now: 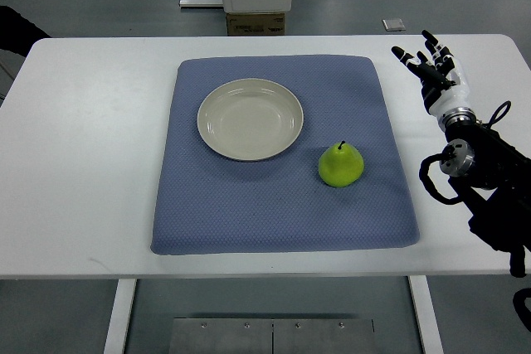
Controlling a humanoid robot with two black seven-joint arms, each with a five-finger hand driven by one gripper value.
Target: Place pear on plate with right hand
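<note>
White tabletop [91, 147] carries a blue quilted fabric mat [282, 213]; on it our green pear [340, 165] stands upright just beside the empty cream round ceramic plate [209, 130]. Our right hand [431, 68] hovers off the mat's right edge, fingers spread, empty, with clear room to reach leftward.

1. We are looking down at a table [91, 163] with a mat [274, 213] lying in the middle of it.
2. A plate [250, 118] is sitting on the mat, toward the far left part.
3. A pear [340, 165] is standing on the mat, near the plate, to its right and closer to us.
4. Our right hand [431, 68] is hanging over the table's right side, off the mat, well apart from the pear.
</note>
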